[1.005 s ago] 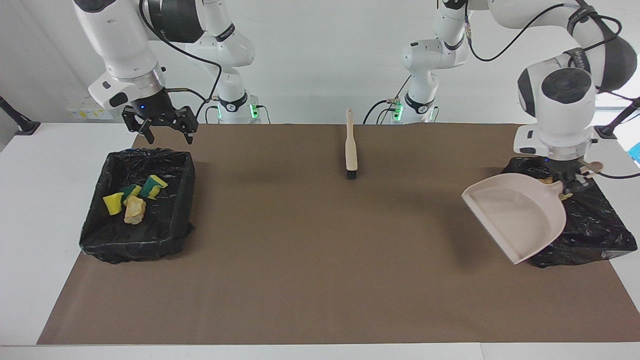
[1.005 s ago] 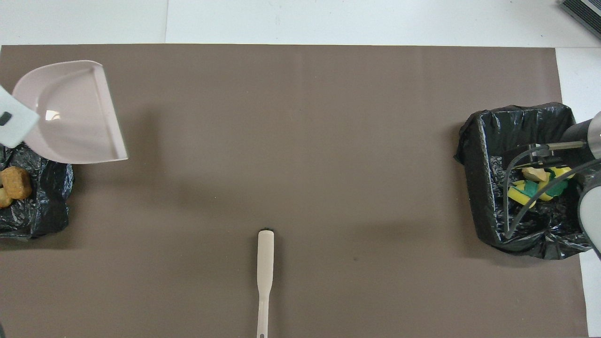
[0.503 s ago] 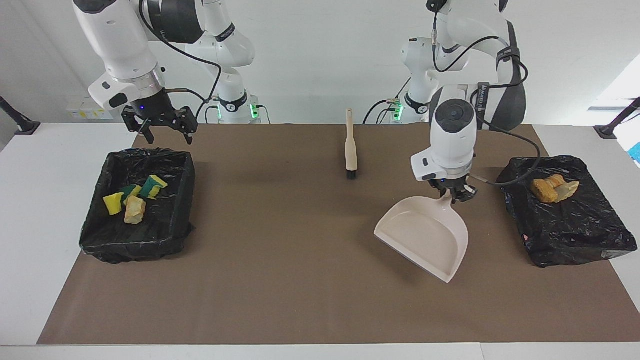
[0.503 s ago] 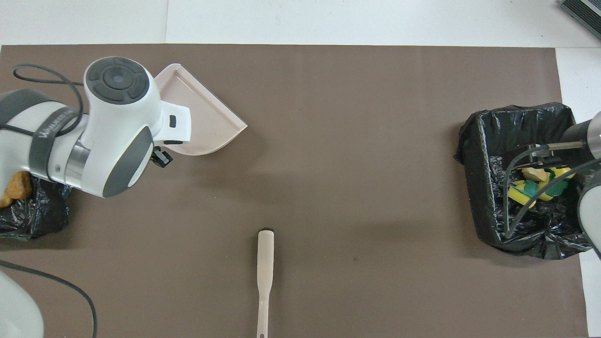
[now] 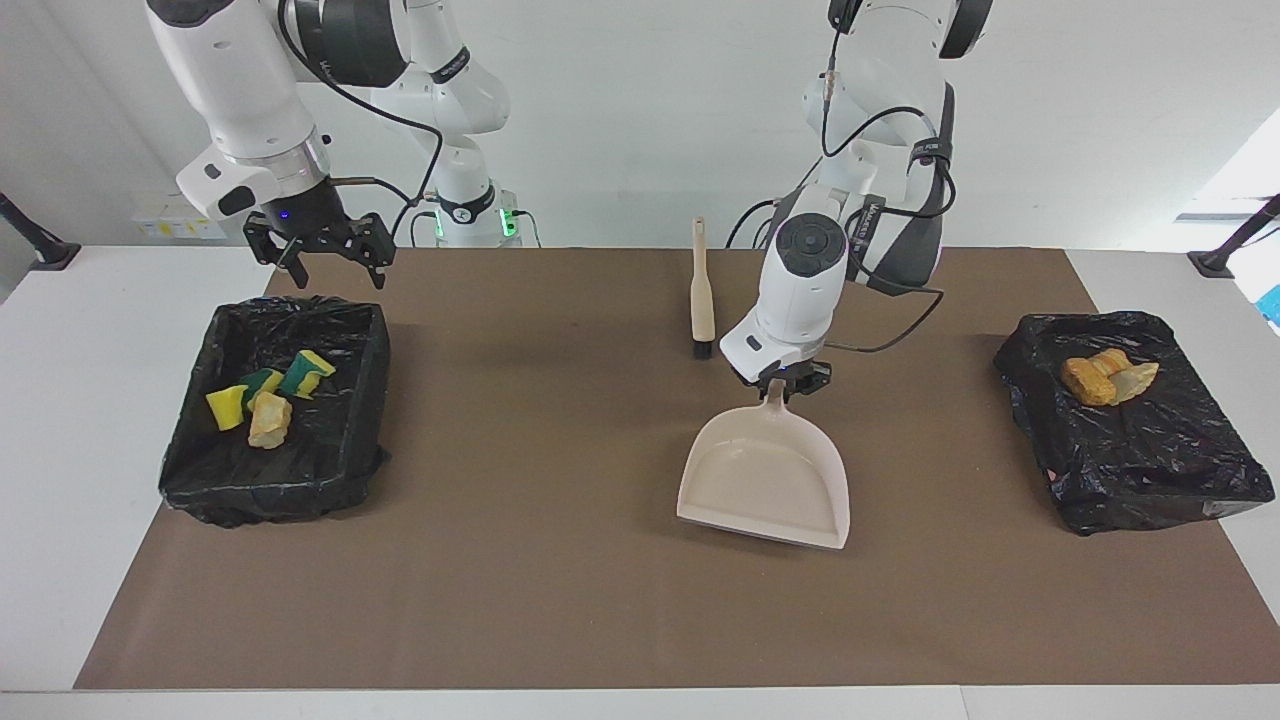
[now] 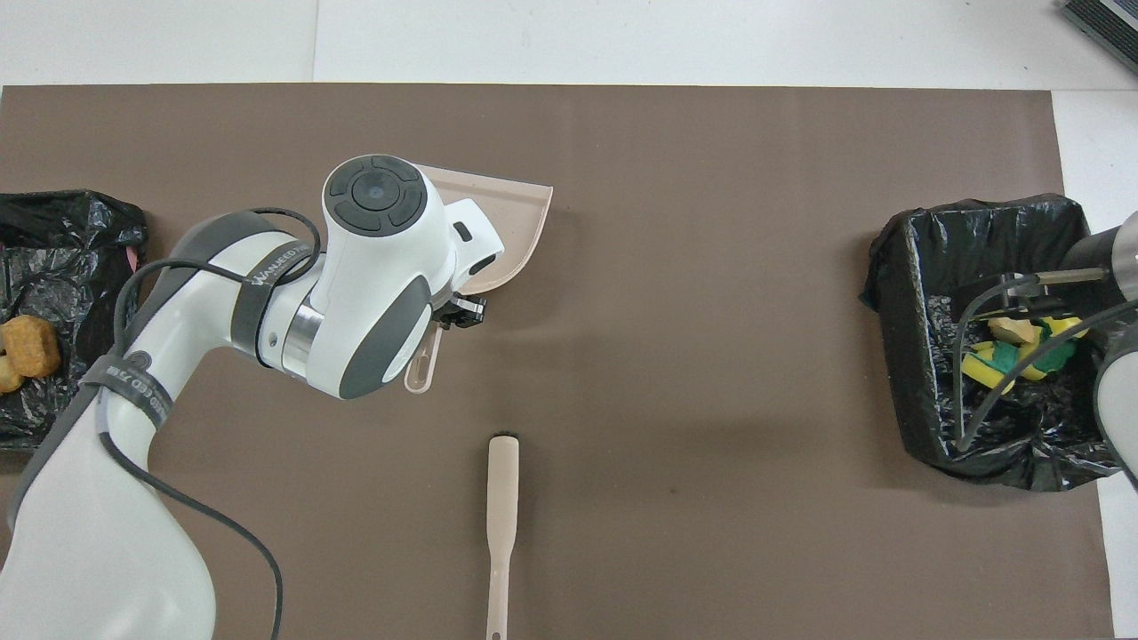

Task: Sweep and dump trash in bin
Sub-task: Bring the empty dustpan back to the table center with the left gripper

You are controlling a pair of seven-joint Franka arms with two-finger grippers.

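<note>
yellow and yellow-green sponge pieces with a tan lump (image 5: 262, 400) in the black-lined bin (image 5: 350, 440), orange-brown lumps (image 5: 1105, 377) on black bag (image 5: 1150, 460), left gripper (image 5: 787, 381) pinching beige dustpan (image 5: 765, 480) handle over mat centre, right gripper (image 5: 320, 255) spread above bin rim

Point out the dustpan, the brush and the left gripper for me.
dustpan (image 5: 765, 480): facing view, middle of its empty scoop.
brush (image 5: 703, 300): facing view, the wide part of its handle above the bristles.
left gripper (image 5: 785, 387): facing view, its fingertips, shut on the dustpan's handle.
</note>
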